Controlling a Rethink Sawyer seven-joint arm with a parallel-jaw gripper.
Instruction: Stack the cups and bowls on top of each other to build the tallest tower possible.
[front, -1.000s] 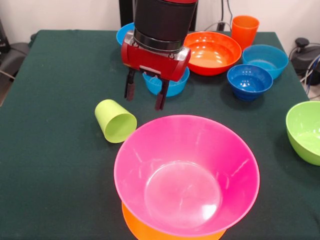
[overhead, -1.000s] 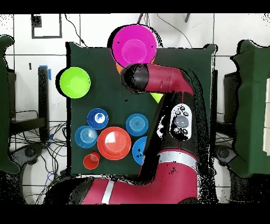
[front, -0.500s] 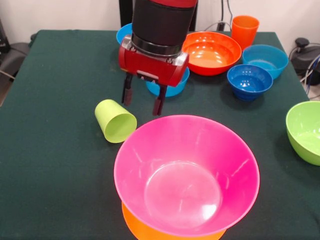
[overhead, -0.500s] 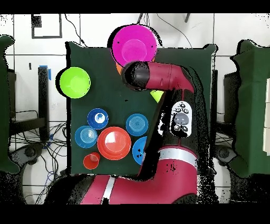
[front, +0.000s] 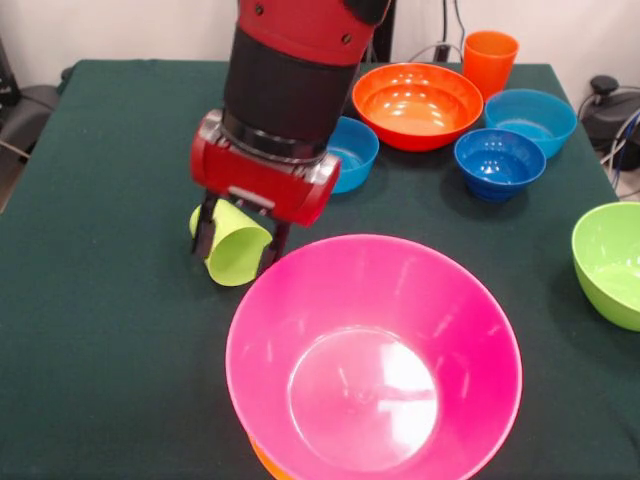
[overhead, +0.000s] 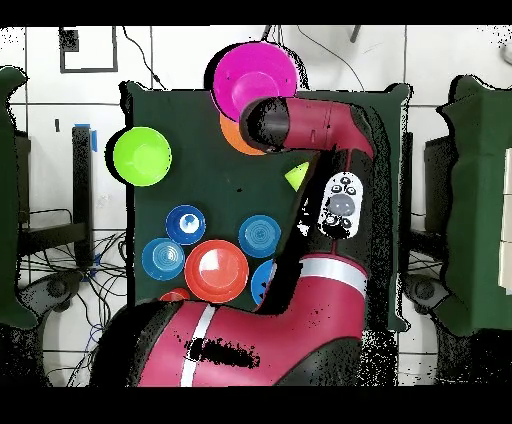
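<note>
The lime green cup (front: 238, 252) lies on its side, mouth toward the camera, just left of the tower. My gripper (front: 237, 243) is well above the table, open, nearer the camera than the cup. The tower is the big pink bowl (front: 372, 360), upright on the light-orange bowl (front: 262, 456), of which only a sliver shows. From overhead the arm hides the gripper; a corner of the lime green cup (overhead: 297, 176) shows beside the arm, below the pink bowl (overhead: 252, 78) and the light-orange bowl (overhead: 236, 136).
At the far side stand a red-orange bowl (front: 418, 100), the ribbed orange cup (front: 490, 56) and three blue bowls (front: 530, 116) (front: 498, 156) (front: 348, 150). A lime-green bowl (front: 612, 262) sits at the right edge. The table (front: 90, 330) has a dark green cloth.
The gripper moved left and toward the camera, from beside the blue bowl to in front of the lime green cup. The pink bowl shifted a little on the orange bowl.
</note>
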